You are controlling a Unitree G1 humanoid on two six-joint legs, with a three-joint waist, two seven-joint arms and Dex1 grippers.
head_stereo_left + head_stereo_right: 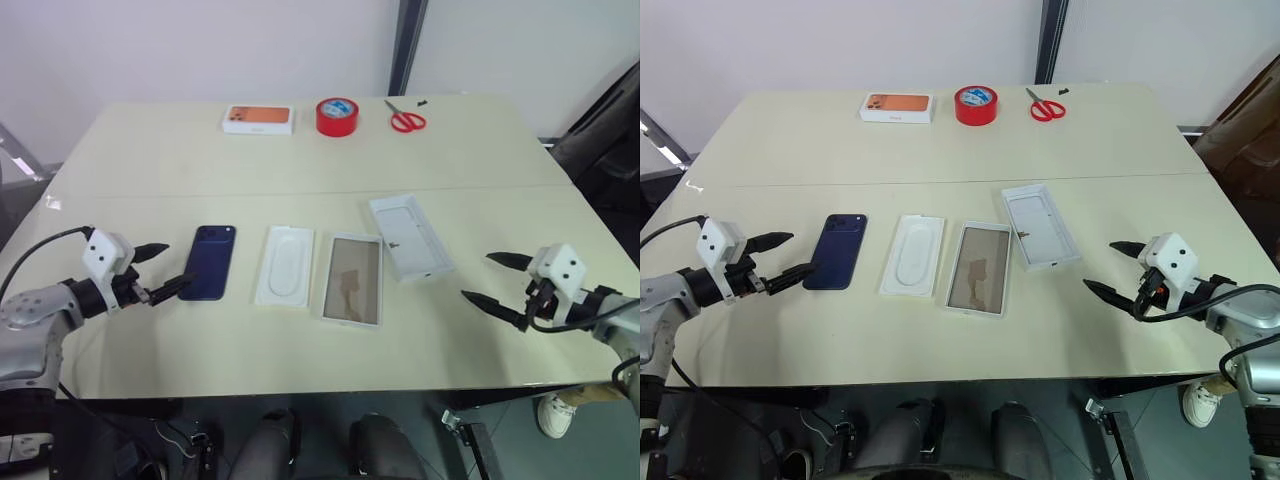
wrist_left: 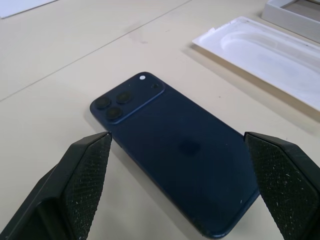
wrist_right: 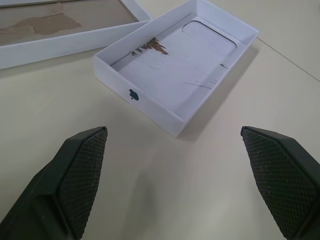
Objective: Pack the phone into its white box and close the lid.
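Observation:
The dark navy phone lies back up on the table, camera cluster at its far end. My left gripper hovers open just left of it, fingers spread wide, and the left wrist view has the phone between them. The white box, a shallow tray with a brownish floor, lies right of the middle. The lid rests inside up, angled, beside the box's far right corner. My right gripper stands open to the right of the lid, apart from it.
A white insert with a rounded recess lies between phone and box. Along the far edge are a white box with an orange phone picture, a red tape roll and red scissors. The table's front edge is near.

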